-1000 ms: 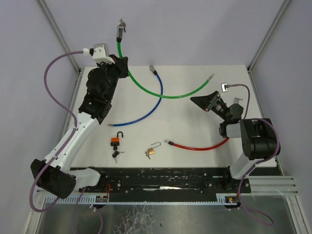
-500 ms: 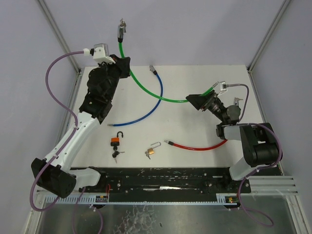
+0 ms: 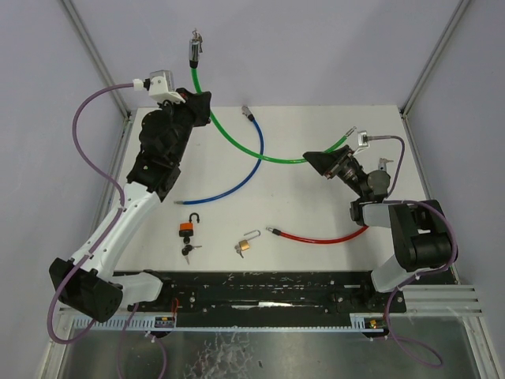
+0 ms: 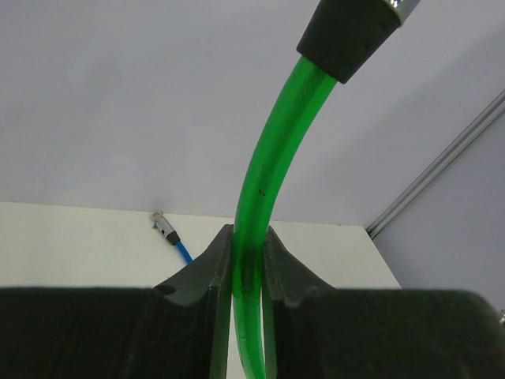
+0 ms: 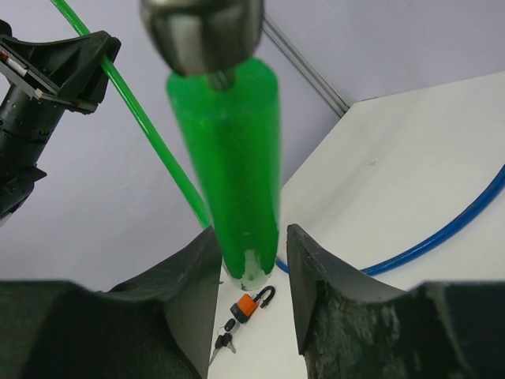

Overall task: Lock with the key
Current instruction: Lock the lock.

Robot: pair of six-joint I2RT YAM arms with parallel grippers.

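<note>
Now, above the white counter [image 3: 300, 205], the green plastic-coated cable lock [image 4: 260, 181] arcs between both arms. Left tool [image 4: 246, 241] clamps it below the black head [image 4: 347, 35] with small silver keys [image 3: 199, 37]; right tool [image 5: 252, 237], narrowly parted, flanks its metal-tipped end.

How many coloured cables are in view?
3. The green cable, gripped by left fingers, spans the far side; blue cable lies centre; red cable lies near right.

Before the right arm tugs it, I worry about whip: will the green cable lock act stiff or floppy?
Probably springy, not limp: the green cable lock stands unsupported above the left gripper and sweeps one smooth arc. Its glossy jacket may slip in a loose grip.
</note>
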